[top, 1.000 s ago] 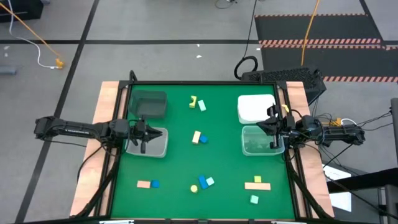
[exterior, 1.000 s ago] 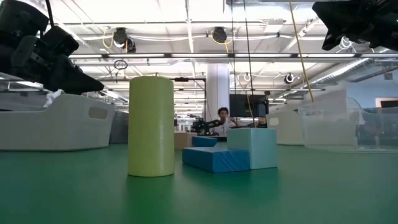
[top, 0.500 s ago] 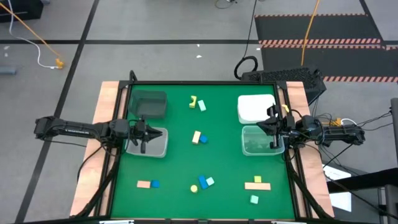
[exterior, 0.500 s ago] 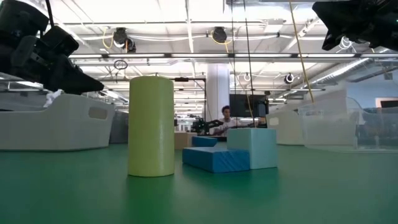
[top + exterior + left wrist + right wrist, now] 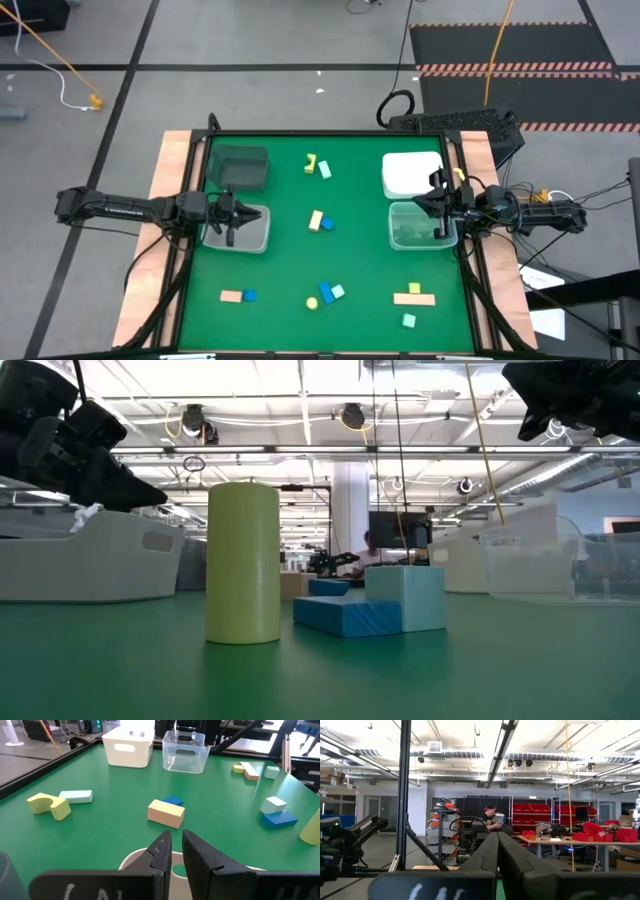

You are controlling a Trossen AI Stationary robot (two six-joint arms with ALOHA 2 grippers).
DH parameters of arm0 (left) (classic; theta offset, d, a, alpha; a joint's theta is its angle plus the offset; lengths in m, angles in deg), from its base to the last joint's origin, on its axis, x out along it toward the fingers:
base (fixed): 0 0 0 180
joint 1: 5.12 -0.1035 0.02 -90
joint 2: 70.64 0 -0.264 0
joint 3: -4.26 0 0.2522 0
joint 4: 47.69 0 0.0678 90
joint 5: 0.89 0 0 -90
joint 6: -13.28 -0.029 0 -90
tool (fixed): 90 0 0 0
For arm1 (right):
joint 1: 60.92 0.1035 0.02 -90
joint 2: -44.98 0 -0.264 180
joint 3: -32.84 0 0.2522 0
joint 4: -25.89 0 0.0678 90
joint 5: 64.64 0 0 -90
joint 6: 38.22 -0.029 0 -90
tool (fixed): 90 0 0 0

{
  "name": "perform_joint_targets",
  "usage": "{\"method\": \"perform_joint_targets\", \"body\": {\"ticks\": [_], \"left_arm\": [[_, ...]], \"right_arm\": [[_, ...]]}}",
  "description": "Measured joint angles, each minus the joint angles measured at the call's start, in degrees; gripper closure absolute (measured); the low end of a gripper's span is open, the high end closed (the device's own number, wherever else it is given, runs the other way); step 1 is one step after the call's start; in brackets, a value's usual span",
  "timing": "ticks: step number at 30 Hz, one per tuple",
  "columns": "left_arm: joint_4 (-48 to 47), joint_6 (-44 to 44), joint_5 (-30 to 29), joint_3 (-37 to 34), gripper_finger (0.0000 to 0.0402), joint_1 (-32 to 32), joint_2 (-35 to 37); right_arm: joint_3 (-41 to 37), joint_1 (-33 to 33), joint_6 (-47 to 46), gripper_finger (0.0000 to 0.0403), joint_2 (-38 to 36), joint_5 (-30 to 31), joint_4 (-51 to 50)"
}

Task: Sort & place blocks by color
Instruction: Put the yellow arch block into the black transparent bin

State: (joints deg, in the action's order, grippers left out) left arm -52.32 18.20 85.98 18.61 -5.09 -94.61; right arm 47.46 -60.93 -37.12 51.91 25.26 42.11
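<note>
No readable text, brand, number or sign was found on the table, the bins or the blocks in any view. The right wrist view shows pale lettering on a dark arm segment (image 5: 364, 825) in the room beyond the table; it is too small to read with confidence. Pale marks on the housings at the near edge of both wrist views are blurred and illegible. Nothing else carries writing that can be made out.
</note>
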Motion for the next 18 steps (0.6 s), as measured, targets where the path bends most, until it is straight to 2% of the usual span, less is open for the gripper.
{"method": "perform_joint_targets", "body": {"ticks": [9, 18], "left_arm": [[2.7, -0.1, -0.2, 0.0, 0.0353, 0.0, 0.0], [5.7, -0.2, -6.4, 0.0, 0.0353, 0.0, 0.0]], "right_arm": [[0.0, 0.0, 0.0, 0.0403, 0.0, 0.0, 0.0], [0.0, 0.0, 0.0, 0.0403, 0.0, 0.0, 0.0]]}}
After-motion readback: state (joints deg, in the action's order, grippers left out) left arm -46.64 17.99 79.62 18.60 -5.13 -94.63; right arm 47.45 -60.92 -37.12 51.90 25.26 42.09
